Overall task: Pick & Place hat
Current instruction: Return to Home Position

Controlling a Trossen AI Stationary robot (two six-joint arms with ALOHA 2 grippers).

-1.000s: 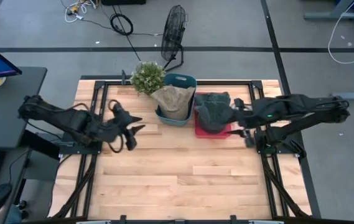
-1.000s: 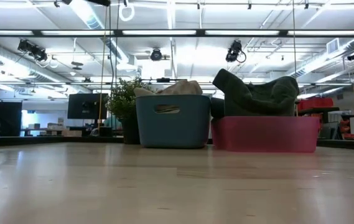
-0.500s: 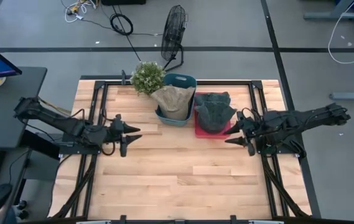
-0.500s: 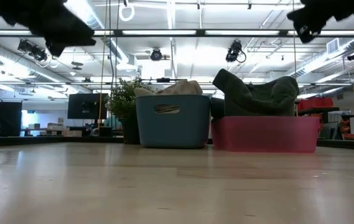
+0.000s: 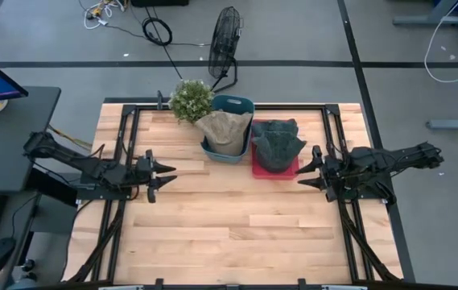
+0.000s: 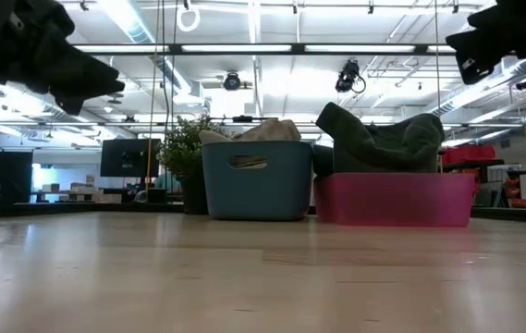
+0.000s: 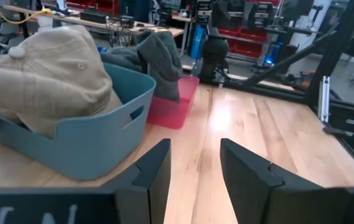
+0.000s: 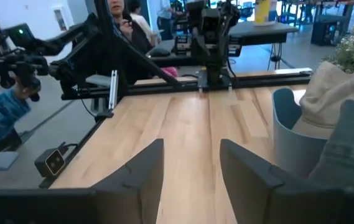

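I see the whole front wall of the red bin [image 6: 397,199] under gray caps [image 5: 277,143]; left gripper [image 5: 167,171] and right gripper [image 5: 305,167] hover spread at the table [image 5: 237,234] sides.

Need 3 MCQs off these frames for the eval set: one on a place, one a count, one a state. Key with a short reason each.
1. Where do the dark gray fabric caps lie?
A. In the red plastic bin
B. In the teal plastic bin
C. In the left gripper

2. How many bins stand on the wooden table?
A. One
B. Two
C. Three

3. What state are the left gripper and the right gripper in?
A. Both open and empty
B. Both shut on caps
C. One open, one shut

Key:
1 A: the gray pile sits in the red plastic bin, while the teal plastic bin holds a tan cap.
2 B: the high view shows only the red and the teal one.
3 A: each wrist view shows a clear gap between its fingers, with nothing in it.
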